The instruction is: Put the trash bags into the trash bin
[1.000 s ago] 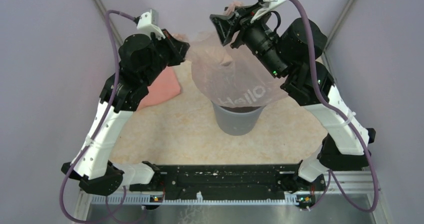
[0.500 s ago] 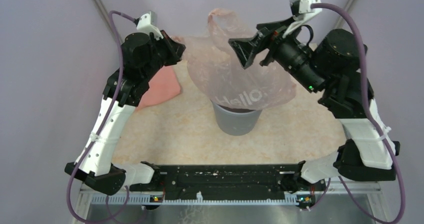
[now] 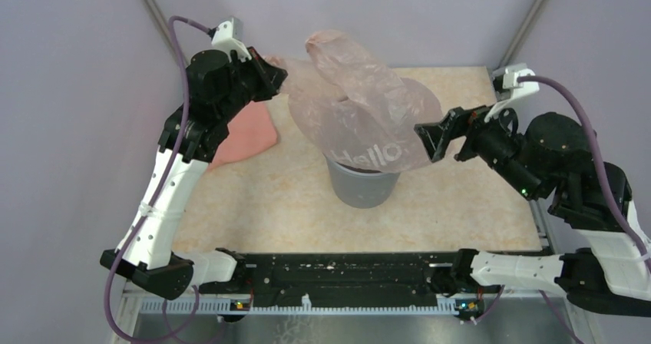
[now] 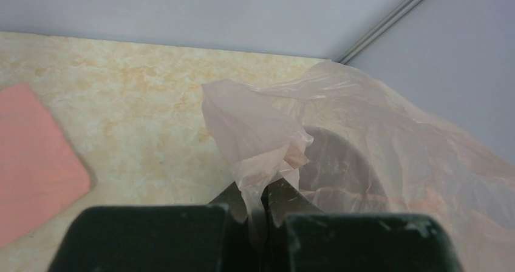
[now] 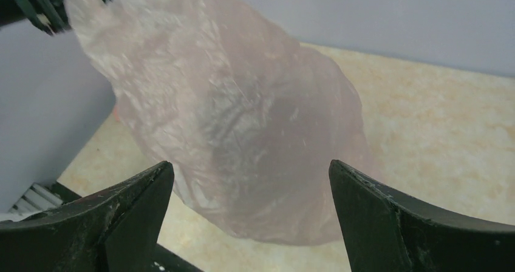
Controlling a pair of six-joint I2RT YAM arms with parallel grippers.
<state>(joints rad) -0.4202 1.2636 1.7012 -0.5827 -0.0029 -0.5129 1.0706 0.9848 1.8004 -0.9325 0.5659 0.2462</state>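
Observation:
A pale-pink translucent trash bag (image 3: pixel 361 114) with "Hello" printed on it hangs over the round grey trash bin (image 3: pixel 363 189) in the middle of the table, draping over its rim. My left gripper (image 3: pixel 278 74) is shut on the bag's upper left edge and holds it up; the pinched film shows in the left wrist view (image 4: pixel 258 144), with the bin (image 4: pixel 340 163) dim behind it. My right gripper (image 3: pixel 431 135) is open and empty just right of the bag, with the bag (image 5: pixel 231 120) ahead of its spread fingers (image 5: pixel 136 208).
A pink cloth (image 3: pixel 246 133) lies flat on the beige table (image 3: pixel 261 206) at the left, under my left arm; it also shows in the left wrist view (image 4: pixel 33 156). Purple walls close in behind and on both sides.
My right gripper has let go of the bag's top and swung down and right, away from it. The freed top of the bag has flopped. The left gripper has held still.

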